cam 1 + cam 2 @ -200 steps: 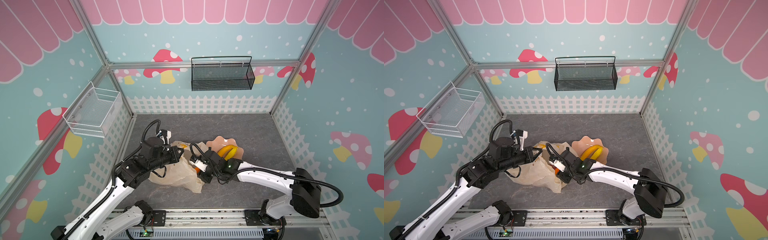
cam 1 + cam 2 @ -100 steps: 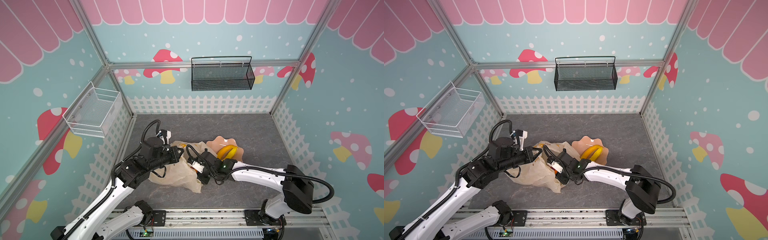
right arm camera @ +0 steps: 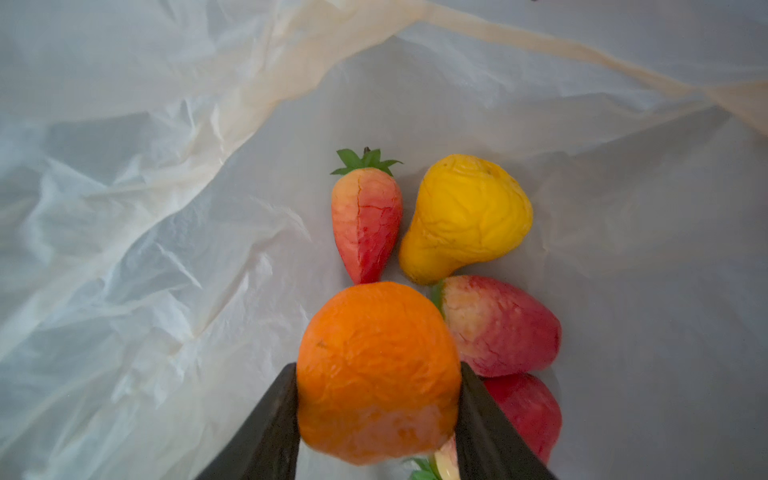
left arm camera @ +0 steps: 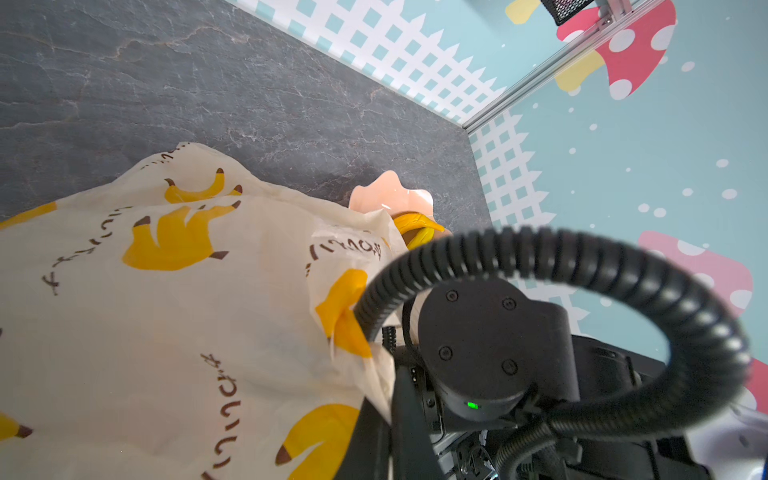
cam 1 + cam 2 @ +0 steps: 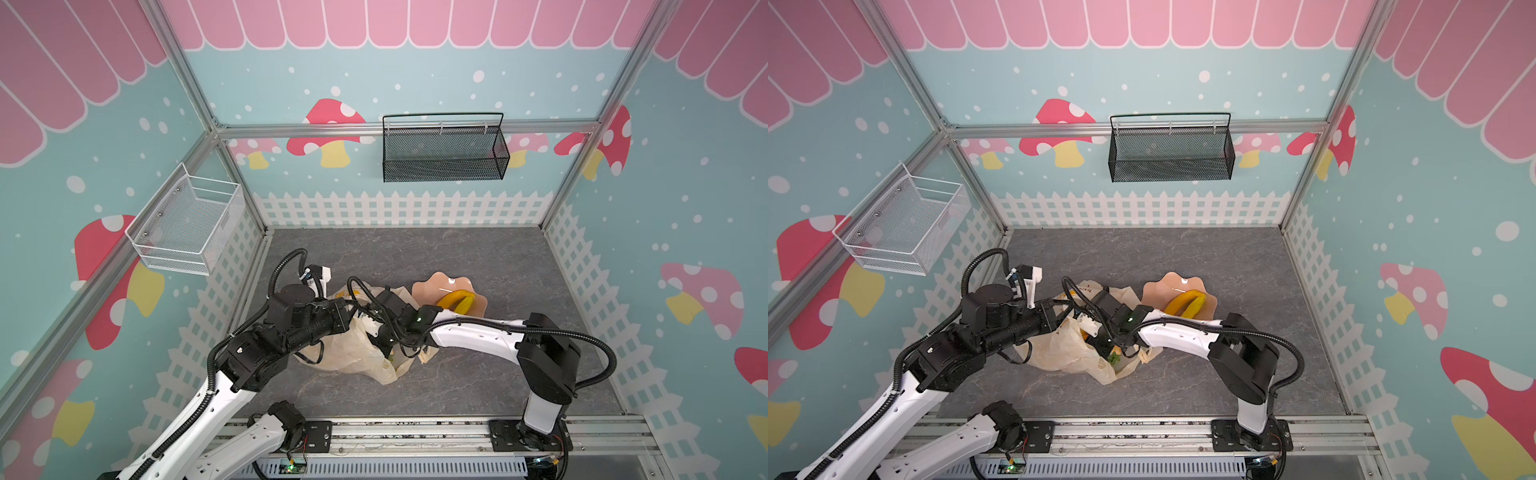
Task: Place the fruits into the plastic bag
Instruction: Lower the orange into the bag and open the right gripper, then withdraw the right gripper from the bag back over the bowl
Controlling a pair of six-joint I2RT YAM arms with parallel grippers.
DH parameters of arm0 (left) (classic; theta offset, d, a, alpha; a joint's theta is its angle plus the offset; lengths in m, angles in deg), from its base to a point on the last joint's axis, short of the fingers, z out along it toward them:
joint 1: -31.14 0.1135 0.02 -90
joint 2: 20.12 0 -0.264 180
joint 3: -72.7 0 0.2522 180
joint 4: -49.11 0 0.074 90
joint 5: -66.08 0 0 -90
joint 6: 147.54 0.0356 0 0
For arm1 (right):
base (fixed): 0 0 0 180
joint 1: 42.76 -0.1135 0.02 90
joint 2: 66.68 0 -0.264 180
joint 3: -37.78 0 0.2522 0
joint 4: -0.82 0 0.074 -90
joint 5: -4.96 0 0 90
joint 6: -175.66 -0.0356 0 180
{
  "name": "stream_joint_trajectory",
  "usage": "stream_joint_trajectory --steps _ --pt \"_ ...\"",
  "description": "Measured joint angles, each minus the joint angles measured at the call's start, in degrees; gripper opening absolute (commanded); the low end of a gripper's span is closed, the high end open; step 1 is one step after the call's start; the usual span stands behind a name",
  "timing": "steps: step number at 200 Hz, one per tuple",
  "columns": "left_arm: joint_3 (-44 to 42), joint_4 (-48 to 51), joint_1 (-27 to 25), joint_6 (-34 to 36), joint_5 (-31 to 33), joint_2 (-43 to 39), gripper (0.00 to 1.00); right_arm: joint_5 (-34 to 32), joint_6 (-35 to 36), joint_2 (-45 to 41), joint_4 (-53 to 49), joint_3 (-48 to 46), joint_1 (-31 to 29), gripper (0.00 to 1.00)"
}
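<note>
The plastic bag lies crumpled on the grey floor, cream with printed bananas. My left gripper is shut on the edge of the bag's mouth and holds it up. My right gripper is inside the bag, shut on an orange. Below the orange, on the bag's floor, lie three strawberries and a yellow pear-shaped fruit. In both top views the right fingers are hidden by the bag. Yellow bananas rest on the pink plate just right of the bag.
A black mesh basket hangs on the back wall and a white wire basket on the left wall. White picket-fence walls enclose the grey floor. The right arm's cable loop arches close to the left wrist.
The right gripper has pushed a little further left and deeper into the bag with the orange. The left arm has moved slightly left, still holding the bag's edge.
</note>
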Motion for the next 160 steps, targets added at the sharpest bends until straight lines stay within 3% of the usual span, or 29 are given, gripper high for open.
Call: stream_joint_trajectory --steps 24,53,160 --pt "-0.7 0.4 0.0 -0.2 0.2 -0.6 0.0 1.7 -0.3 1.1 0.0 0.6 0.0 0.65" --pt "-0.7 0.4 0.0 -0.4 0.2 -0.7 0.0 3.5 -0.9 1.1 0.1 0.7 0.0 0.72" --pt "-0.6 0.1 0.0 -0.4 0.4 0.1 0.0 5.7 -1.6 -3.9 -1.6 1.2 0.5 0.8"
